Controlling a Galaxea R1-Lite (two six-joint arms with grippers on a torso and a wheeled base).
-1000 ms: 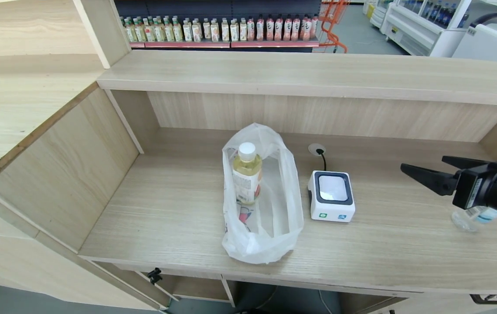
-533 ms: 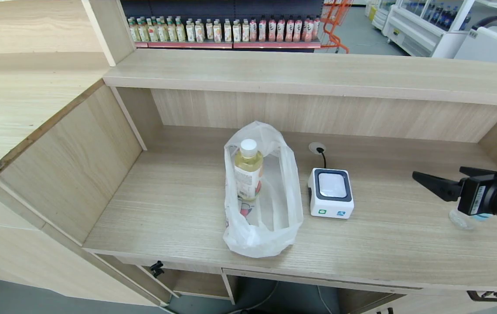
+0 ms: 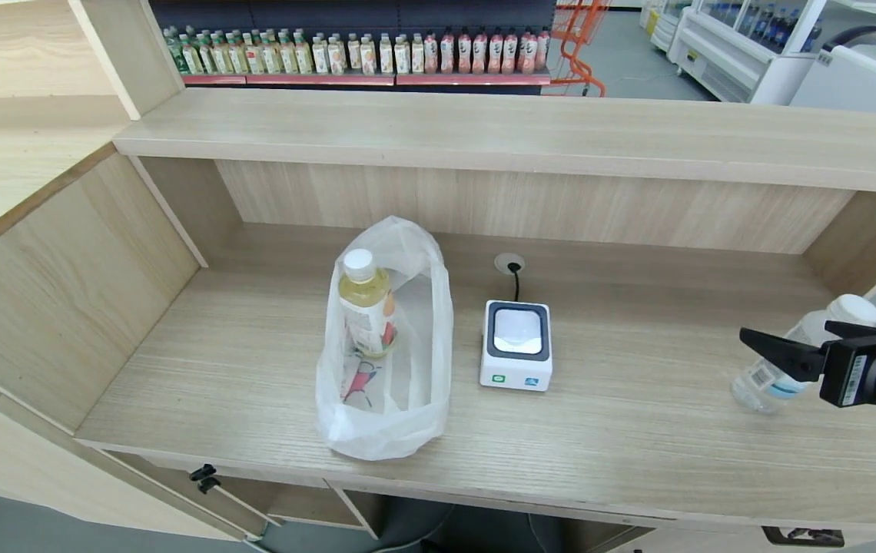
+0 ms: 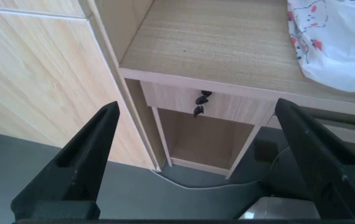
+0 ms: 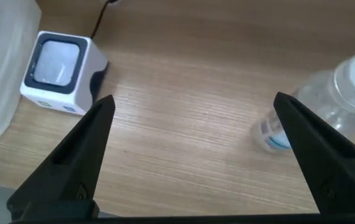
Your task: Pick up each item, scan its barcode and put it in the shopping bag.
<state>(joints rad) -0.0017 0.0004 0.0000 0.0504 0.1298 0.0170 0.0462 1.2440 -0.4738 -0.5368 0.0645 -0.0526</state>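
**Ops:** Right hand status?

**Me:** right gripper (image 3: pixel 784 329) is spread wide, holding nothing and touching nothing that I can see. The water bottle (image 3: pixel 767 382) stands upright on the counter (image 3: pixel 638 438), close by one finger. It sits off the centre of the gap, not squarely between the two.

**Ops:** Main risk?

**Me:** Tipping it. It looks light and tall for its base. If I close from here, one finger probably meets it first and shoves it over — it could then roll toward the counter's end. I'd centre the gap on the body first.

**Ops:** And after the grab?

**Me:** The scanner (image 3: pixel 516 353) is well ahead of my fingertips, with the shopping bag (image 3: pixel 384 399) just beyond it. The barcode faces me. The label band is low on the bottle, so my fingers might cover it and there'd be no read. The bag is floppy and a tea bottle (image 3: pixel 366 307) already stands in it, so a careless drop could knock that over or snag the rim.

**Ops:** Left?

**Me:** left gripper (image 4: pixel 196 112) is also wide apart and empty, out past the counter's front edge — not holding the bag's mouth.
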